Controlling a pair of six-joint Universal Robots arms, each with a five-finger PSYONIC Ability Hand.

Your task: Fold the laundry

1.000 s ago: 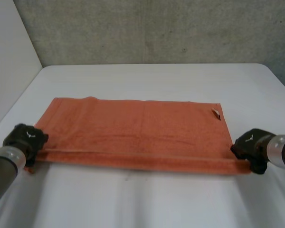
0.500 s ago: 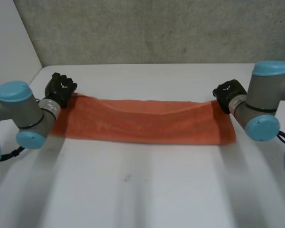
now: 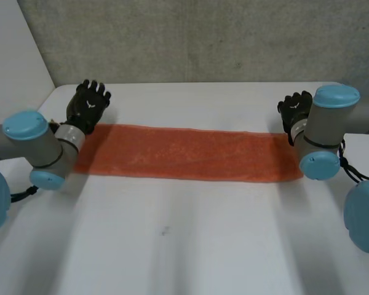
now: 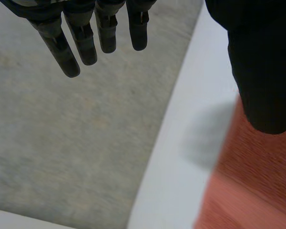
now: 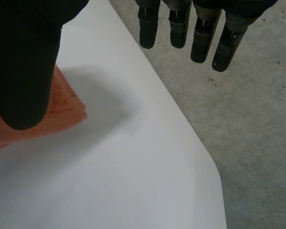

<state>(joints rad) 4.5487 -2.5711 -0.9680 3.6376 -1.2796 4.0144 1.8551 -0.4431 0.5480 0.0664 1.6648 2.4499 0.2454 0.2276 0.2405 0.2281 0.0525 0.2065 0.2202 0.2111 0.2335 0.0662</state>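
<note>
An orange towel [image 3: 184, 153] lies folded in a long flat strip across the white table [image 3: 190, 246]. My left hand [image 3: 89, 106] hovers just beyond the strip's far left corner, fingers spread and straight, holding nothing. In the left wrist view its fingers [image 4: 81, 43] and thumb [image 4: 262, 71] stand apart above the towel's corner [image 4: 252, 191]. My right hand [image 3: 294, 108] is open above the far right corner. Its fingers [image 5: 200, 33] and thumb [image 5: 24, 67] are wide apart over the towel's end [image 5: 57, 114] in the right wrist view.
The table's far edge [image 3: 197, 83] runs close behind both hands, with a grey concrete wall [image 3: 203, 37] beyond it. A grey floor [image 5: 248, 119] lies past the table's rounded corner in the right wrist view. Both forearms reach in over the towel's two ends.
Both hands carried the towel's near edge over to the far edge, folding it in half lengthwise. They have since let go and spread open above the far corners.
</note>
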